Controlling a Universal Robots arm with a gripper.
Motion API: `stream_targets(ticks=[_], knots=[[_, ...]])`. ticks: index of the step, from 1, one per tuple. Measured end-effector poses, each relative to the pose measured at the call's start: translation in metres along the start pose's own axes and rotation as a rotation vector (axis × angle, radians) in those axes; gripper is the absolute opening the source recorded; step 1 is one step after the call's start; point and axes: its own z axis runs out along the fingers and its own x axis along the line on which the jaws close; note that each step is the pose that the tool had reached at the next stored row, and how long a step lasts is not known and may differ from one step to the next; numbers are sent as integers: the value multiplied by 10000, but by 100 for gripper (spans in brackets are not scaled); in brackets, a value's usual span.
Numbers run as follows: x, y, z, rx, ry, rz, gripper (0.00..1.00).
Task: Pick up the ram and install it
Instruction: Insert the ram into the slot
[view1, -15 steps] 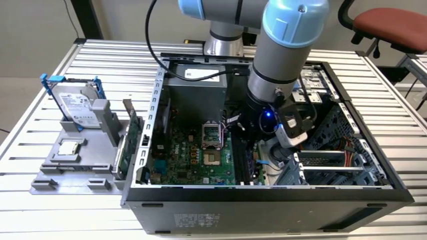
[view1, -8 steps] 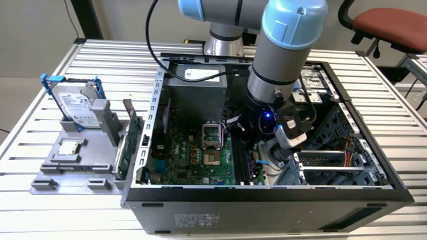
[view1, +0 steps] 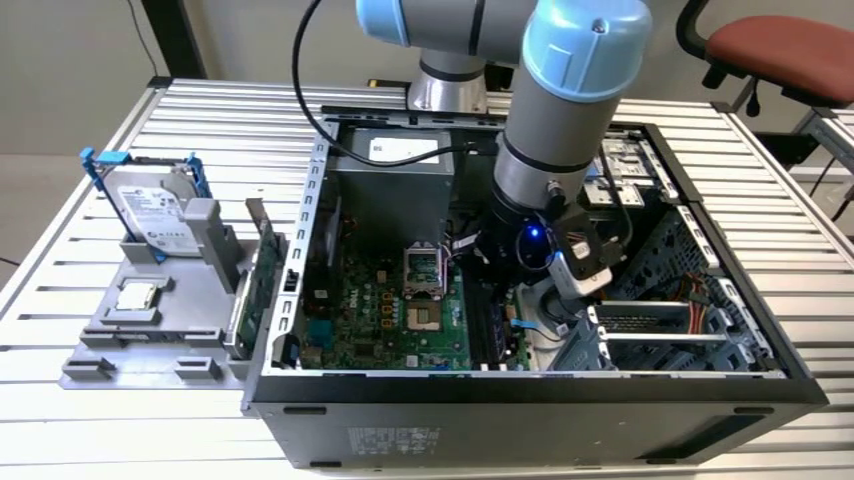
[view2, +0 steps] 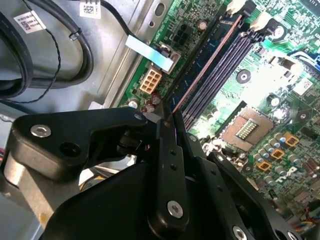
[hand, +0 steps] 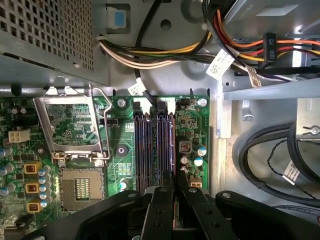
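Note:
The ram (view2: 205, 62) is a thin dark stick seen edge-on. It stands upright in the outermost memory slot (hand: 172, 145) of the motherboard (view1: 374, 310), inside the open computer case (view1: 534, 390). My gripper (view2: 171, 116) is low inside the case and shut on the ram's middle, with a black finger (hand: 161, 200) on each side. In the first wrist view the gripper (hand: 173, 181) sits over the slot's middle. The neighbouring slots (hand: 143, 150) are bare. In the exterior view the arm's wrist (view1: 534, 245) hangs over the slot area.
An open CPU socket (hand: 80, 185) lies beside the slots. Bundled power cables (hand: 165, 55) and the drive cage wall (hand: 280, 90) crowd the far end. Outside the case, a grey holder (view1: 147, 340) carries a hard drive with blue brackets (view1: 150, 212) and a green card (view1: 263, 275).

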Motion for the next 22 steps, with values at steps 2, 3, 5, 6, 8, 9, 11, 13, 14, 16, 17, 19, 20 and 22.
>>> stream_targets(ticks=[2, 3, 5, 6, 8, 9, 11, 13, 14, 16, 17, 19, 20, 22], knots=[[1, -1, 7, -13, 2, 0, 0], [1, -1, 7, -14, 4, 1, 0], [-1, 4, 24, -61, -2, 1, 100], [-1, 3, 16, -36, 7, 0, 100], [-1, -1, -31, -26, 18, 5, 100], [-1, -1, -80, -27, 18, 11, 100], [-1, -1, -169, -29, 18, 10, 100], [-1, -2, -260, -27, 18, 12, 100], [-1, -2, -305, -28, 18, 12, 100], [-1, -2, -373, -24, 18, 11, 100], [-1, -1, -372, -22, 17, 11, 100], [-1, -1, -373, -22, 17, 11, 0], [-1, -1, -374, -19, 17, 11, 0], [-1, -1, -375, -20, 18, 11, 0]])
